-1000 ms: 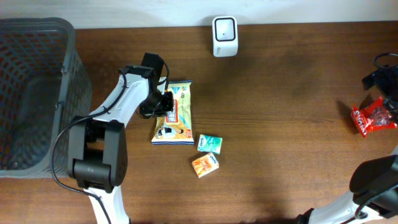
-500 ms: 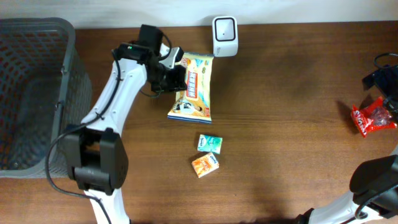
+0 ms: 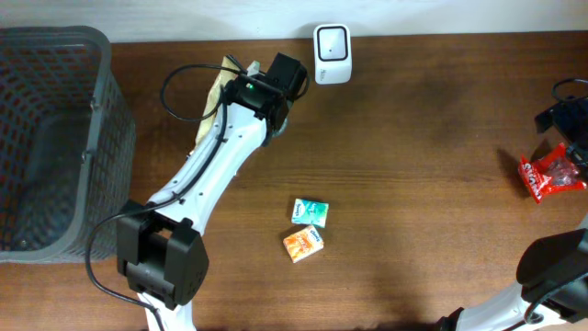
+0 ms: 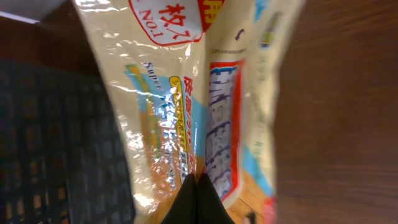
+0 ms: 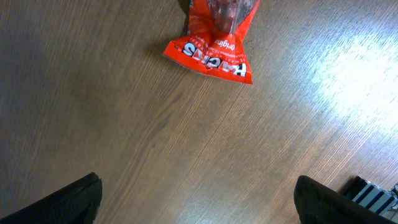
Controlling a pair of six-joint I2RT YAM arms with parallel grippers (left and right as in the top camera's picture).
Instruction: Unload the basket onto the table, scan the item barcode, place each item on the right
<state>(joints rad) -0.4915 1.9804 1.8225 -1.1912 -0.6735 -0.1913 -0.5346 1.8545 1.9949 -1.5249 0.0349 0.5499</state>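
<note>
Overhead, arm (image 3: 220, 156) covers snack pack (image 3: 213, 94); wrist shows print.

The left gripper (image 4: 198, 190) lifted the snack packet (image 4: 180, 93) from where it lay and swung it toward the far edge beside the scanner (image 3: 331, 53), where it ended mostly hidden beneath the arm (image 3: 216, 156).

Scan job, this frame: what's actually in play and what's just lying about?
In play:
- snack bag, pinched in the shut left gripper
- scanner at the table's far edge

Lying about:
- teal packet
- orange packet
- red packet
- basket
</note>
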